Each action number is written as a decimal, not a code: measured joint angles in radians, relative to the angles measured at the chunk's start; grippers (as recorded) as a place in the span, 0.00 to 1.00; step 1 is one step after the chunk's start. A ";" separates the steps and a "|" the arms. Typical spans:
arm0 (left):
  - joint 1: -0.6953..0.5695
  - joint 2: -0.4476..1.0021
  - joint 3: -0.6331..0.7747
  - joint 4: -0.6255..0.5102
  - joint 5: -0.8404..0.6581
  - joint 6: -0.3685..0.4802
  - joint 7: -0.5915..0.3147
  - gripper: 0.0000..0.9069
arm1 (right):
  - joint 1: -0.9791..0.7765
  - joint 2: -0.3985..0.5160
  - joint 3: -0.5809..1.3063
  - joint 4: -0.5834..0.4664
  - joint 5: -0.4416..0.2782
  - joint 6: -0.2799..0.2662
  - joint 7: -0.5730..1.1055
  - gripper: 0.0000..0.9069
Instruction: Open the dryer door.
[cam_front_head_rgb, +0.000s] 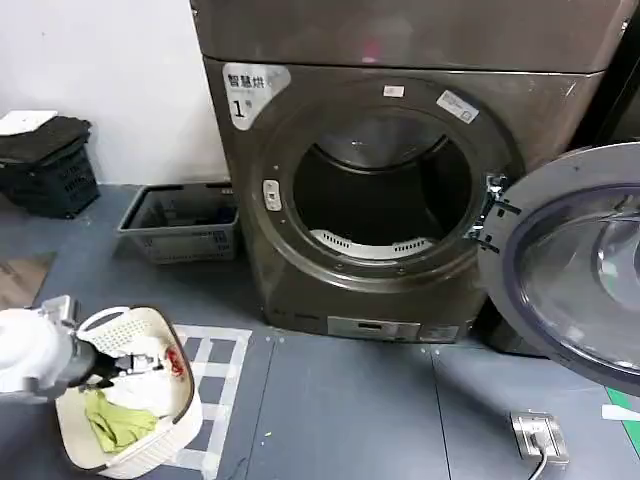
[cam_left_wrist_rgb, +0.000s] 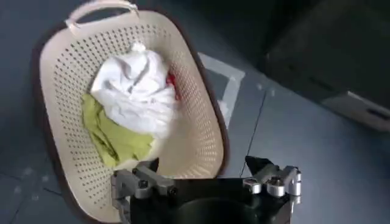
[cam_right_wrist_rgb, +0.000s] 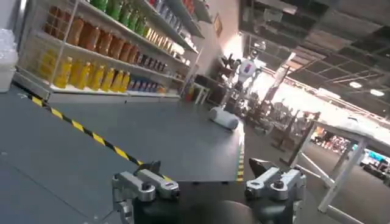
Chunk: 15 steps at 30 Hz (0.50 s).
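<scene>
We see the dryer door (cam_front_head_rgb: 575, 265) already swung wide to our right, far from our left gripper (cam_left_wrist_rgb: 207, 176), whose fingers are spread above the basket (cam_left_wrist_rgb: 58, 79), while our right gripper (cam_right_wrist_rgb: 207, 179) is empty, fingers apart.

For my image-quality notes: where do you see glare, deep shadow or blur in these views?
Head view: pale reflections on the dryer door glass, and the drum interior falls into deep shadow. Left wrist view: the white cloth in the basket looks overexposed. Right wrist view: bright window glare at the far end, with a soft background.

A mock shop or demo hall: stocked bottle shelves (cam_right_wrist_rgb: 103, 45), striped floor tape (cam_right_wrist_rgb: 85, 131), a dryer (cam_front_head_rgb: 400, 170) beside laundry baskets (cam_front_head_rgb: 180, 222).
</scene>
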 joint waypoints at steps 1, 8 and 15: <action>0.000 -0.003 -0.007 0.008 0.000 0.000 0.000 1.00 | 0.000 0.001 0.000 0.000 0.000 0.000 0.000 1.00; 0.014 -0.018 -0.052 0.074 0.010 0.000 0.006 1.00 | -0.001 0.000 0.000 -0.004 0.000 0.000 -0.001 1.00; 0.046 -0.025 -0.104 0.110 0.015 0.000 0.010 1.00 | -0.001 -0.004 0.001 -0.010 0.001 0.001 -0.001 1.00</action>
